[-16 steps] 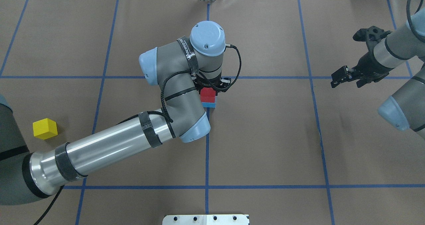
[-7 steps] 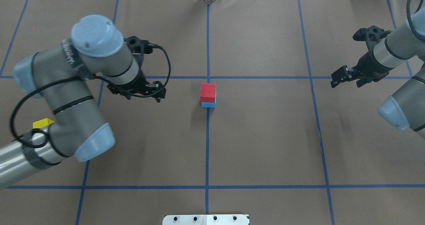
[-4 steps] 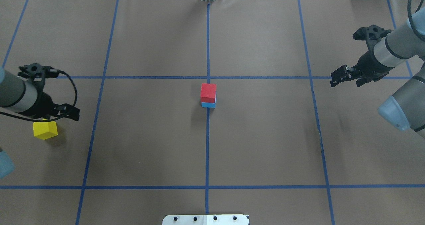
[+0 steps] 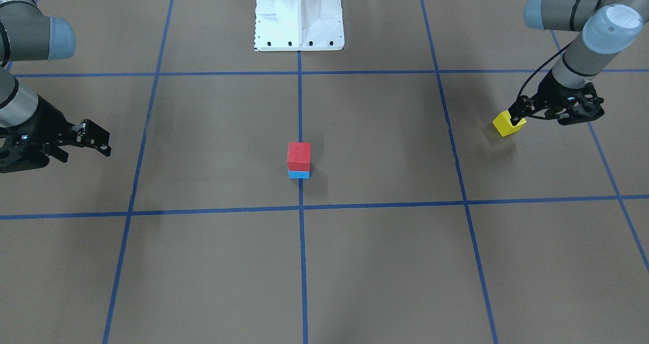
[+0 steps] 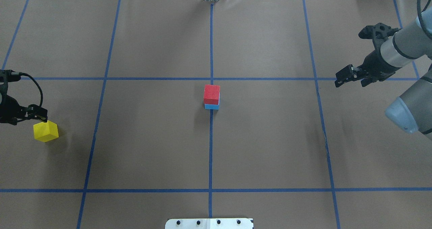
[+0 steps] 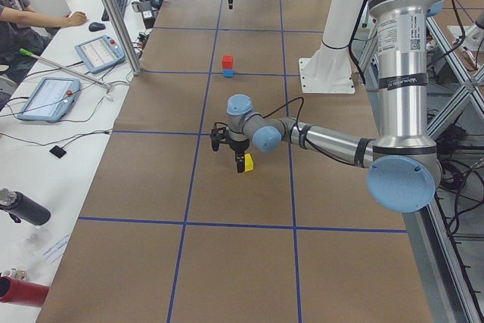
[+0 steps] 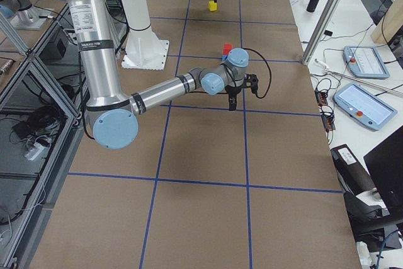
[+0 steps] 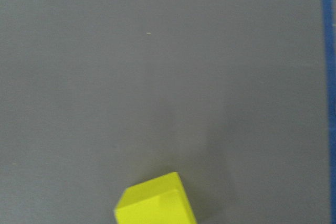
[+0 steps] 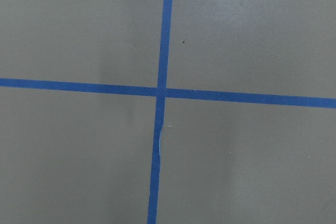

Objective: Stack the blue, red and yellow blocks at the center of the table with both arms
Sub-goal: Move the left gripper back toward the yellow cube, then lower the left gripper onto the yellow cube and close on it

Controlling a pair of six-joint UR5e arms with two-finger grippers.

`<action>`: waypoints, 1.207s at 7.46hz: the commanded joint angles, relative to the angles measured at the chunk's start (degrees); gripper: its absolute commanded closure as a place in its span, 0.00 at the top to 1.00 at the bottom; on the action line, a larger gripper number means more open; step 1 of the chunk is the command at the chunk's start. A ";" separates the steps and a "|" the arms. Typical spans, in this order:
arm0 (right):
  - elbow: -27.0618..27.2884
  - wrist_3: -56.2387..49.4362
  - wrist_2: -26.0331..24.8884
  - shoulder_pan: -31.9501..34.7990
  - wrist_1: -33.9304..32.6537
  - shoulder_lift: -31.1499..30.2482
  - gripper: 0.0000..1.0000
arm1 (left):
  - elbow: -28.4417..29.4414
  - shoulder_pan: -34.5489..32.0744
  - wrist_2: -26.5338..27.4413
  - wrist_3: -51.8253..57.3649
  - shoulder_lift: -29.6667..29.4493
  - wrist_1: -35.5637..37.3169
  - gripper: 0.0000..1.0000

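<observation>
Red block is set on blue block at the table centre line, so the stack base is judged done. Yellow block is seen well apart; left gripper, jaws spread, is held just over it for pickup. Right gripper — spread, empty — is held aside.

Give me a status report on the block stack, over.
Left gripper open, hovering by yellow block; right gripper open, empty. Red block on blue block at center; yellow block unstacked. Nothing in the way.
</observation>
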 commanded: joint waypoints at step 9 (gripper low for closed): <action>-0.58 0.01 0.00 -0.17 -0.10 0.02 1.00 | 4.38 2.43 -2.03 -8.17 -3.16 -1.63 1.00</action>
